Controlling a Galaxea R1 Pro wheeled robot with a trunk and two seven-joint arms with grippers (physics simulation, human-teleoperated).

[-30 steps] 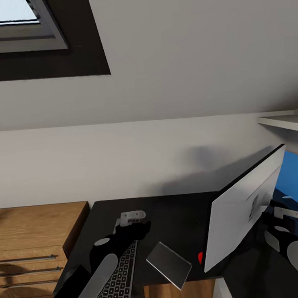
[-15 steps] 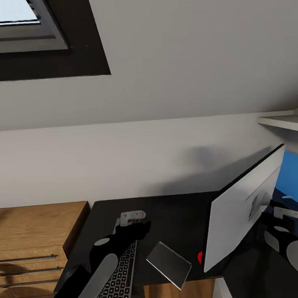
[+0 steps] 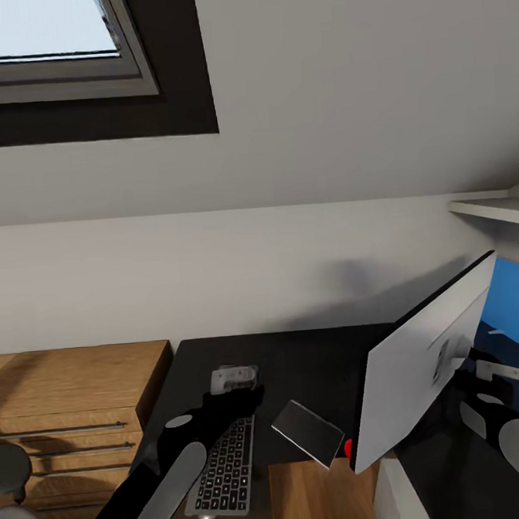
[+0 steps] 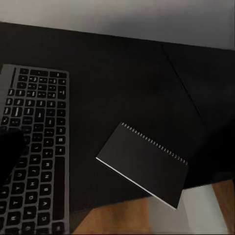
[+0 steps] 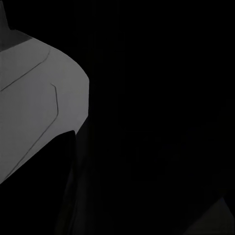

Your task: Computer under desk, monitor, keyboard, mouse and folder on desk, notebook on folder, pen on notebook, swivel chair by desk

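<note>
The keyboard [image 3: 226, 466] lies on the black counter [image 3: 313, 364] beneath the left gripper [image 3: 234, 380]; a notebook [image 3: 307, 433] overhangs the counter edge beside it. The right gripper [image 3: 499, 369] sits behind the tilted monitor [image 3: 422, 364]. The state of both jaws cannot be determined.

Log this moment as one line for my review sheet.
left hand above keyboard | keyboard and notebook on desk, both overhanging its front edge | monitor upright at right | right hand state unclear

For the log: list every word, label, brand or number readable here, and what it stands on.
None can be read.
Keyboard: key legends show as pale specks, too small and blurred to read.
Notebook: plain dark cover, no lettering.
Monitor: blank pale face, red dot at its lower corner, no brand legible.
</note>
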